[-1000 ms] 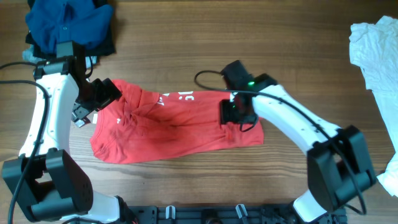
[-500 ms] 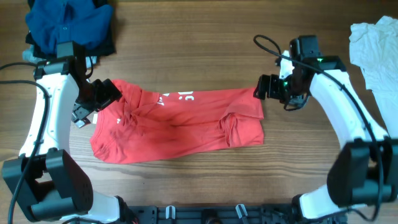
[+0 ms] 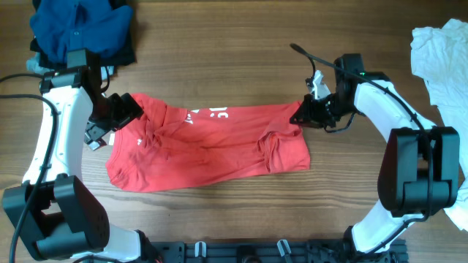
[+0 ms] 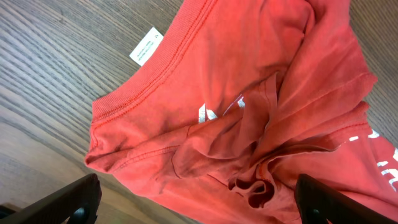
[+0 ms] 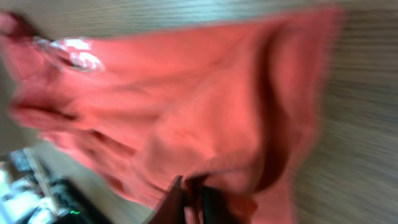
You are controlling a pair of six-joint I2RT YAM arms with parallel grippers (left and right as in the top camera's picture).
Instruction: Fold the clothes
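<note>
Crumpled red T-shirt [image 3: 208,150] between left gripper [image 3: 121,117] and right gripper [image 3: 301,117]

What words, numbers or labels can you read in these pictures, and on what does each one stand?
Nothing reads whole.
The white print on the red T-shirt: mostly hidden by folds; the overhead view shows perhaps "30", not certain.
The white tag by the collar: its print is too small to read.
The lettering in the right wrist view: blurred, unreadable.
</note>
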